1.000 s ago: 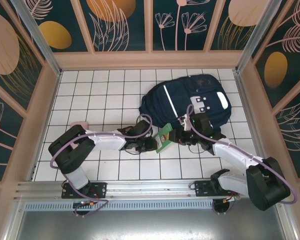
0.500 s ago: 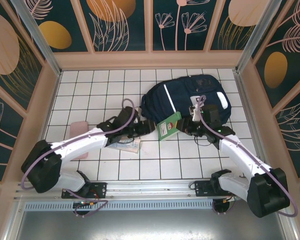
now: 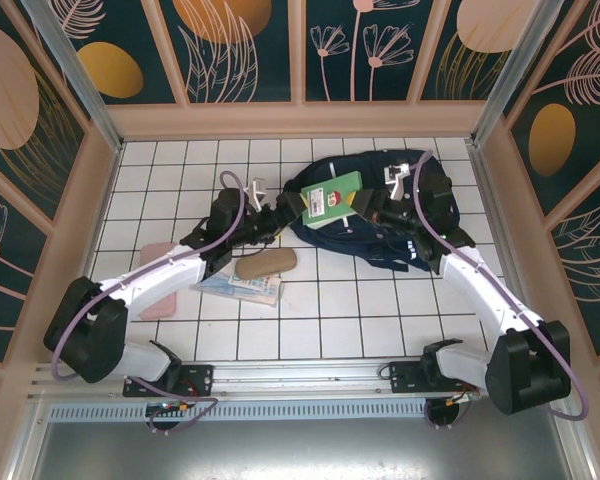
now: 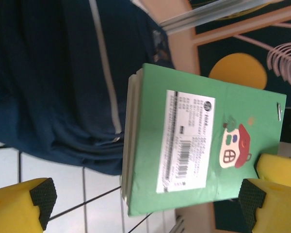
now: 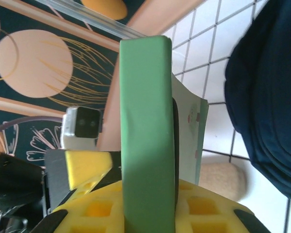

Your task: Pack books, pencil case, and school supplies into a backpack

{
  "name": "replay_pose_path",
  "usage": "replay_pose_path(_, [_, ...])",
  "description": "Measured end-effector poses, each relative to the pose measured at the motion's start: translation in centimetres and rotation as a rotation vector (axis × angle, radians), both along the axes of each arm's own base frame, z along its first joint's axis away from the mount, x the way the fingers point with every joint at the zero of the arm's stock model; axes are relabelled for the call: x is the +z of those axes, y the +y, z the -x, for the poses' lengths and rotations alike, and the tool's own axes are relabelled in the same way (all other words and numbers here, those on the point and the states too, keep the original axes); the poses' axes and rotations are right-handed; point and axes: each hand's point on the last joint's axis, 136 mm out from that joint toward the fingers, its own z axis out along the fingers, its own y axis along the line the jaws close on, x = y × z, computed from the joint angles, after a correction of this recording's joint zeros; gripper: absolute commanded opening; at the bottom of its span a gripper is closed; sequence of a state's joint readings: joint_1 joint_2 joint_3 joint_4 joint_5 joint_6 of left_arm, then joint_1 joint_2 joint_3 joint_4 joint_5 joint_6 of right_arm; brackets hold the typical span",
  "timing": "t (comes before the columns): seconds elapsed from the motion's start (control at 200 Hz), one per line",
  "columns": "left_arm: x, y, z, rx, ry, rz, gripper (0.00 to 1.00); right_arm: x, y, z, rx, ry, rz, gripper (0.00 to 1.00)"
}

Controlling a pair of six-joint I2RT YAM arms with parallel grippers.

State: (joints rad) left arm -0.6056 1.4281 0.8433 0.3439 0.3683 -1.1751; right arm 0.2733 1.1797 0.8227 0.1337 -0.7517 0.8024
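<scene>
Two grippers meet at the bag, and it's tight there. Right gripper (image 5: 146, 213) jaws are clamped on one edge of the small green booklet (image 3: 332, 205), which has a smooth card cover, a white barcode label and a red-roofed house sticker. The booklet sticks out from the right jaws toward the left gripper (image 3: 278, 217), labelled cover up, over the edge of the large navy blue fabric backpack (image 3: 325, 233) nearest the left jaws.

Left jaws are wide apart. In the left wrist view the booklet's free end sits between the yellow fingers (image 4: 14, 208) with black foam pads. One corner is just beside a pad; can't tell if it touches.

Room:
- **Left jaws:** bare white tiled tabletop (image 3: 170, 175) lies open beyond them.
- **Right jaws:** on the outer side the backpack runs close to the wooden side frame (image 3: 498, 195).

Near the left jaws, toward the arm bases:
- a tan rounded soft pouch (image 3: 265, 263)
- a flat packet with white and light-blue contents (image 3: 242, 288)
- a pink flat item (image 3: 158, 252), partly under the left forearm

The backpack cloth is soft and creased, with a white reflective stripe (image 4: 104, 73).
</scene>
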Motion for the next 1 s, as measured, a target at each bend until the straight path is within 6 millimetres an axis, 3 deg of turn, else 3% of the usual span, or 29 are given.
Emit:
replay_pose_path(0.25, [1.2, -1.6, -0.7, -0.055, -0.003, 0.134, 0.92, 1.8, 0.6, -0.4, 0.017, 0.005, -0.089, 0.0])
replay_pose_path(0.485, [1.0, -2.6, -1.3, -0.087, 0.004, 0.201, 0.88, 2.8, 0.7, -0.7, 0.016, 0.015, -0.145, 0.0])
replay_pose_path(0.64, [2.2, -3.1, -1.6, -0.106, -0.012, 0.283, 0.78, 3.2, 0.7, -0.9, 0.015, 0.015, -0.165, 0.0])
replay_pose_path(0.836, [4.3, -3.5, -1.5, -0.142, -0.037, 0.388, 0.73, 3.8, 0.7, -0.8, 0.026, -0.001, -0.182, 0.0])
replay_pose_path(0.996, [5.5, -3.6, -1.3, -0.167, -0.05, 0.444, 0.61, 4.0, 0.7, -0.9, 0.035, -0.01, -0.188, 0.0])
